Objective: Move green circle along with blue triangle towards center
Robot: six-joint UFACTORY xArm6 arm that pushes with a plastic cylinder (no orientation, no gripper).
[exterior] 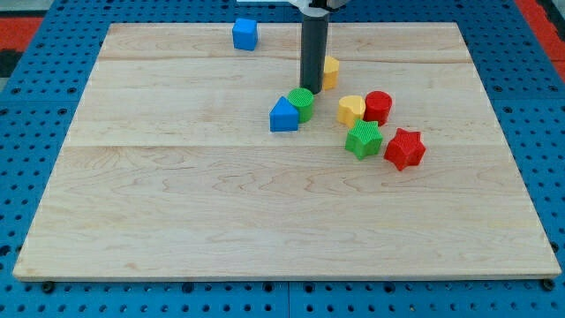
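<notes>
While my tip point(311, 90) touched green circle point(301, 102) at its 12 o'clock, blue triangle point(283, 115) abutted at 7; pushing step underway; next push toward 6; rod only, nothing clamped.

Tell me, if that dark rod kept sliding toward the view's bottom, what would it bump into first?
Probably the green circle: my tip sits just above it in the view, with the blue triangle right alongside. Depth is hard to judge.
</notes>
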